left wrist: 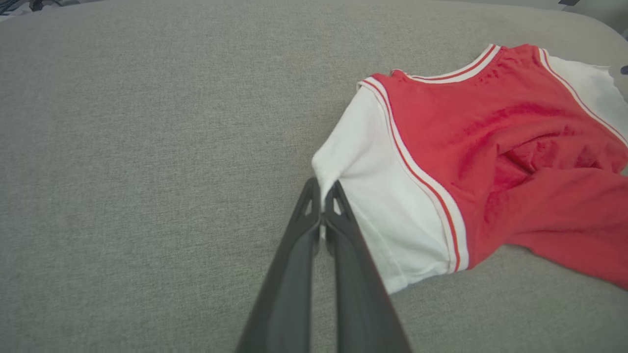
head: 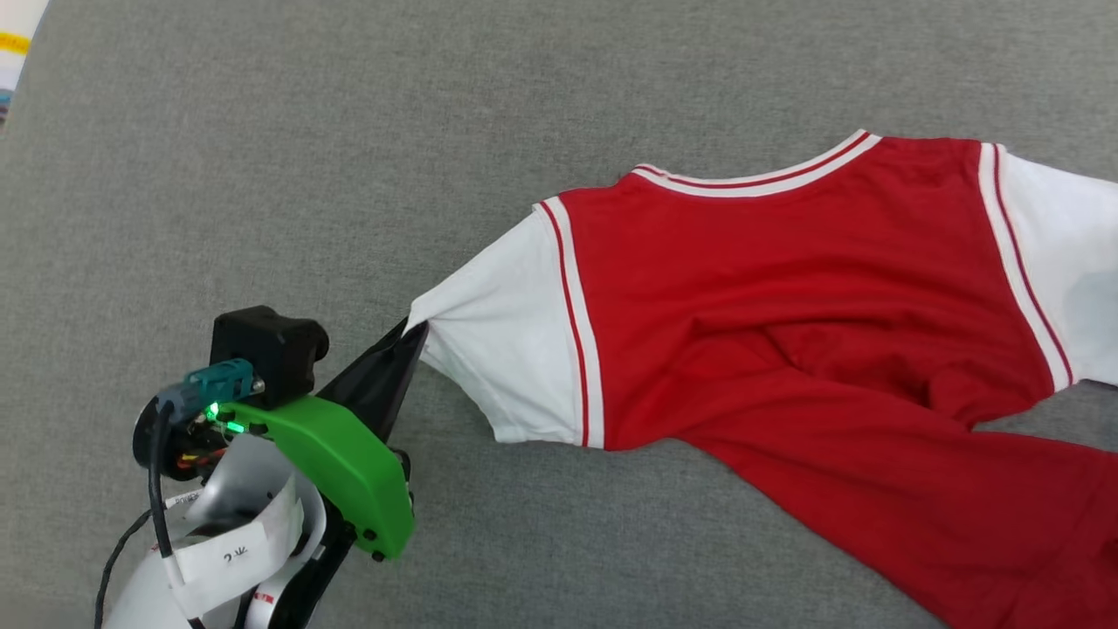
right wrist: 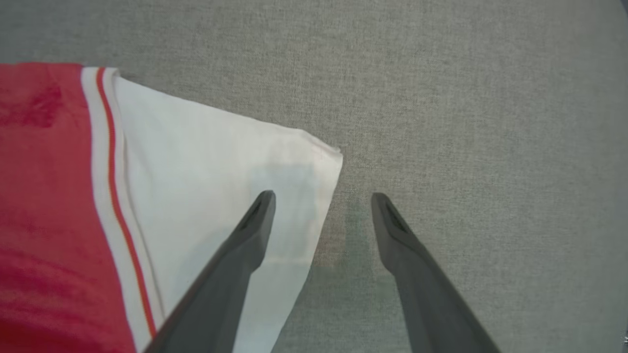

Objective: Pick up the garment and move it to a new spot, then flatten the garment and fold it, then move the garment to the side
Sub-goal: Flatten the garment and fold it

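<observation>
A red shirt [head: 786,297] with white short sleeves lies on the grey cloth-covered counter [head: 262,131], plain red side up and not flat. Its striped neck trim [head: 769,175] sits on the edge of the shirt farthest from the robot. The red body is creased and bunched below the shoulders, with a deep fold near its middle. From there it trails away toward the robot's right.

The left tool [head: 417,330] is at the outer tip of the shirt's left sleeve [head: 507,349]. It is clenched on the sleeve's corner: in the left wrist view the two dark fingers [left wrist: 343,230] press together with a sliver of white cloth pinched between them. The sleeve is drawn to a point where the tool grips it, and it widens back to the red-and-white stripe at the shoulder seam. A green cover [head: 341,463] and loose cables sit on the wrist behind this tool, on the side away from the shirt.

The right tool [right wrist: 324,196] stands released, its fingers spread wide, at the outer hem of the shirt's other sleeve [right wrist: 206,147]. One finger is over the white cloth and the other is over bare counter just beside the hem. Soft shadows of the fingers fall on the sleeve and the counter. Whether either fingertip touches the cloth cannot be told.
</observation>
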